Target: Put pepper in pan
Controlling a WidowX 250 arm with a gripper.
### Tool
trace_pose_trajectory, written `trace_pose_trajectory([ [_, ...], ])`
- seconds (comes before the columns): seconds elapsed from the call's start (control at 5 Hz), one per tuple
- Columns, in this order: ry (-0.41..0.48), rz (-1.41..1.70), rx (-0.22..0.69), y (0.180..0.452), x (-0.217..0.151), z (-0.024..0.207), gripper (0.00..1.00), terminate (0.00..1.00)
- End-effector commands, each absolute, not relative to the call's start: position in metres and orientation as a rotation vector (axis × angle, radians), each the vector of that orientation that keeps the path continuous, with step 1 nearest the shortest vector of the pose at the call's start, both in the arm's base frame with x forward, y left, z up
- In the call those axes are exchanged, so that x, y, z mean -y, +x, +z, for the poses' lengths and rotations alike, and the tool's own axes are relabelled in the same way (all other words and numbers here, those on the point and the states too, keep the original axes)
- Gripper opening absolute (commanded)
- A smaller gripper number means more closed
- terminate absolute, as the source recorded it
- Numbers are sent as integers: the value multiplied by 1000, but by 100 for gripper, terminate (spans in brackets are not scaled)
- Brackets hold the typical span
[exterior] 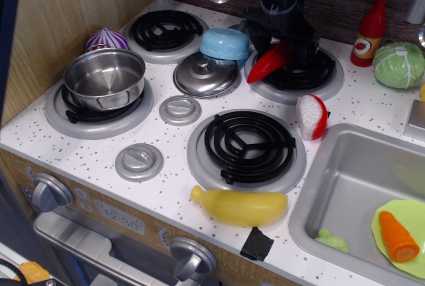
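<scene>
Straddling the pepper (267,62) on the back burner (295,73), hand (284,42) fingers apart.

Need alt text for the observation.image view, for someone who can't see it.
A black gripper is lowered over a red toy chili pepper on the back-right burner of a toy stove. The empty steel pan sits on the left burner, with a steel lid and light blue bowl between.

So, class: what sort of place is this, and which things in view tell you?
Most likely a toy play kitchen: a stovetop with four coil burners, oven knobs along the front, a sink at right, and glossy plastic food such as the pepper and cabbage.
</scene>
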State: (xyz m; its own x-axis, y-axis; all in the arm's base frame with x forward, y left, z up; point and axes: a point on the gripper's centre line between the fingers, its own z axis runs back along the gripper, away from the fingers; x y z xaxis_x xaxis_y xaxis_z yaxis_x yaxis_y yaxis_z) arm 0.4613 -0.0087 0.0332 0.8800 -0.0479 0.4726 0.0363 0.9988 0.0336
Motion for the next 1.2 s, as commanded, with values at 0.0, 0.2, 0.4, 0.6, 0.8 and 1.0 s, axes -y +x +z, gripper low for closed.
trace_pose_trajectory([
  [0.0, 39, -36, 539, 462, 6, 44, 100, 0],
  [0.2, 52, -17, 531, 455, 7, 46, 0, 0],
  [0.4, 50, 18, 454, 439, 4, 76, 0, 0],
  [0.6, 143, 50, 383, 412, -6, 108, 0, 0],
  [0.8, 229, 62, 326, 379, -28, 125, 0, 0],
  [1.0, 285, 91, 194, 347, -64, 138, 0, 0],
])
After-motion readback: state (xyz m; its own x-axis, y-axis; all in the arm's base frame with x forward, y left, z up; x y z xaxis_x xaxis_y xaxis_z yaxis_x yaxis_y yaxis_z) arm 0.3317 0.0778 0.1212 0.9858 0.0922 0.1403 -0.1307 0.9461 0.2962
